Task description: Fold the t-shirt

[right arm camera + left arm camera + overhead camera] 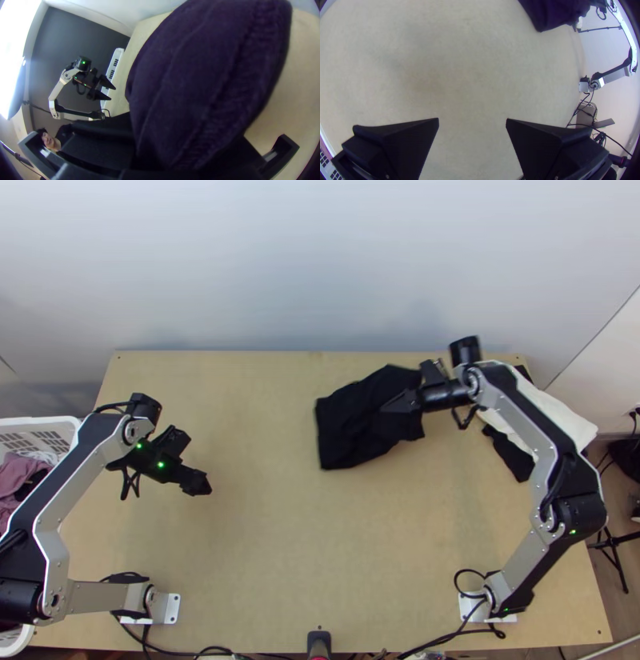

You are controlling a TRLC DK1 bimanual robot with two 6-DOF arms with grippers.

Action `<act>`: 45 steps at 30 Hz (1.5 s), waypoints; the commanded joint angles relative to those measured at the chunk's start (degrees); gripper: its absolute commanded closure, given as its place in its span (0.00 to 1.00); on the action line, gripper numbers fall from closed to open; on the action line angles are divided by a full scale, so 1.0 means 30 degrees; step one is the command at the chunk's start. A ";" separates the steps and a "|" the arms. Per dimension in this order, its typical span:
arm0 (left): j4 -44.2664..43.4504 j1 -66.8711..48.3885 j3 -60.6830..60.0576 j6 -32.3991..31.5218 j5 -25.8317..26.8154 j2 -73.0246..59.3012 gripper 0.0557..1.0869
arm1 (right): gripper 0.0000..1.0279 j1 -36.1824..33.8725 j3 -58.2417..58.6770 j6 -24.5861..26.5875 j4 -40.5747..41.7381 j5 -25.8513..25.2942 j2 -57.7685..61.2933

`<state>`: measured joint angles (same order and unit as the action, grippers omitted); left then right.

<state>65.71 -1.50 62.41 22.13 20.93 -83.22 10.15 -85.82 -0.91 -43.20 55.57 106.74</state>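
- The t-shirt [344, 440] is held up over the wood table [264, 556], a bit R of the mid, nearer the far edge than the near one. It's black in the top view.
- It's not flat. It hangs in a small bundle w/ soft bumps, & its L side is kinda straight.
- R gripper [386, 409] is at the R part of the t-shirt. Its fingers are close tog. w/ a bunch of t-shirt pinched btwn them.
- In the R wrist view the cloth puffs up big & round, w/ long wrinkles, & hides the tips. Can't tell which bit of the t-shirt is pinched.
- L gripper [206, 486] is over the L part of the table, well apart from the t-shirt.
- In its own wrist view the L gripper [472, 119] has its fingers wide apart, w/ nothing btwn them.
- White cloth [572, 414] is in a pile at the far R corner, partly behind the R arm, w/ black cloth [512, 456] poking out next to it.
- White basket [40, 422] is by the table's L side, w/ pink cloth [20, 472] & other clothes in it.
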 commanded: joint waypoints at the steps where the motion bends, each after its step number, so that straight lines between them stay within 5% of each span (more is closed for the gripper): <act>1: 0.0215 0.0440 0.0085 0.0504 0.0026 -0.0004 0.05 | 0.97 -0.0982 -0.1188 -0.0401 -0.0776 0.0168 0.0163; 21: 0.0713 0.1173 -0.1790 0.1852 -0.0091 0.1285 0.05 | 0.97 -0.5376 -1.0065 -0.3155 -0.0776 0.0138 0.1774; 38: 0.0566 0.1173 -0.2787 0.2526 -0.0091 0.1549 0.05 | 0.97 -1.1617 -0.8395 -0.2745 -0.1157 0.0109 0.0778; 45: 0.0449 0.0968 -0.2757 0.2789 -0.0062 0.1168 0.05 | 0.97 -1.3667 -0.7047 -0.1250 -0.1157 0.0138 0.1188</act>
<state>67.53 1.93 54.28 29.89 20.67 -78.91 -24.99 -110.21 -7.90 -46.65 55.96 109.40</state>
